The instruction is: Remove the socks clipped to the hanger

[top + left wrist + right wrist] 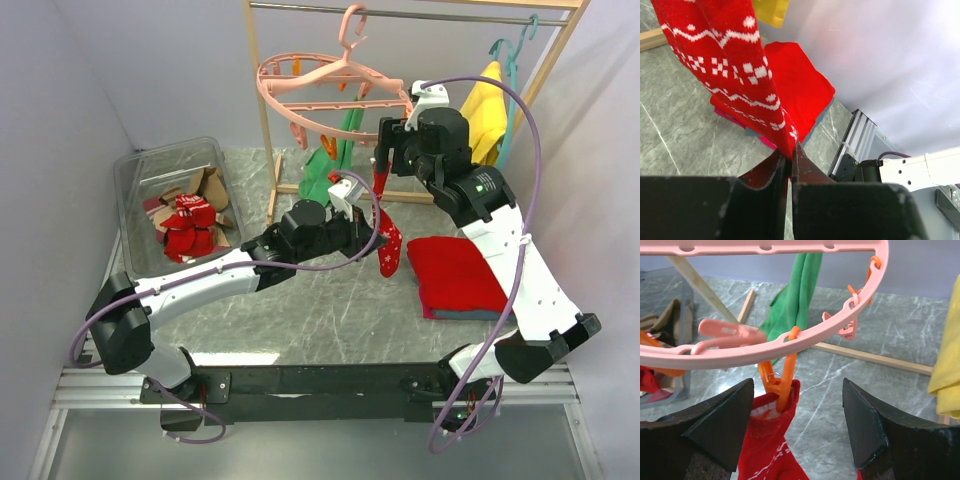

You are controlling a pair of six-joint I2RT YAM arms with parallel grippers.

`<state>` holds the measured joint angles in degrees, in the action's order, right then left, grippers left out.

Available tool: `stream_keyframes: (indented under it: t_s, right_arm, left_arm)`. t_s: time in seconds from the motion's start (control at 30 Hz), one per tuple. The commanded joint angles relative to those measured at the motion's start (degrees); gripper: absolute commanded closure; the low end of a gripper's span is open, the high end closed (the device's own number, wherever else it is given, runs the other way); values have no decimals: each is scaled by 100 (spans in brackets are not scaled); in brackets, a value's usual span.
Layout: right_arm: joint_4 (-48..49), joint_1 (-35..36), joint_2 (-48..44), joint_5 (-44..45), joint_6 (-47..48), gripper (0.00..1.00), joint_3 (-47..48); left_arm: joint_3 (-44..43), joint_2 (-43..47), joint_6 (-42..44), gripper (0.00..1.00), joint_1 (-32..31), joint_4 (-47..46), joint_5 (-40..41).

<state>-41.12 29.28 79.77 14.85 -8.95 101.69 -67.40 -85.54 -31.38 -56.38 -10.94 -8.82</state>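
A red sock with white patterns (pixel 389 250) hangs by its cuff from an orange peg (pixel 783 382) on the salmon-pink ring hanger (pixel 270 97). The hanger hangs by its hook from the wooden rack's rail. My left gripper (pixel 377 232) is shut on the sock's lower end, and the left wrist view shows its fingertips (pixel 790 152) pinching the red fabric (pixel 725 60). My right gripper (pixel 389 158) is open at the ring's right side. In the right wrist view (pixel 797 425) its fingers stand either side of the peg and the sock's cuff (pixel 767 440), touching neither. The ring's rim (pixel 765 352) runs just above them.
A clear bin (pixel 130 165) at the left holds several red and tan socks (pixel 190 225). A folded red cloth (pixel 455 275) lies on the table to the right. A green cloth (pixel 325 170) hangs behind the ring. A yellow cloth (pixel 485 110) hangs on a teal hanger. The wooden rack's post (pixel 262 130) stands at the left.
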Motion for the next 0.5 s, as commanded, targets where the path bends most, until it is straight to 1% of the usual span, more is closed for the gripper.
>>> stream_keyframes:
  t_s: [0.0, 0.03, 0.17, 0.3, 0.47]
  right_arm:
    - [236, 61, -198, -342, -124, 22, 220]
    - [254, 61, -233, -586, -142, 22, 211]
    - [543, 61, -514, -800, -238, 21, -113]
    - [527, 69, -515, -738, -239, 21, -185]
    - [421, 61, -269, -378, -134, 21, -158]
  left_arm:
    - [-98, 257, -106, 91, -5, 21, -120]
    - [-90, 257, -106, 91, -13, 30, -120]
    - [-37, 292, -114, 91, -13, 13, -85]
    - [-10, 301, -149, 91, -13, -40, -111]
    - [-54, 257, -150, 91, -31, -14, -129]
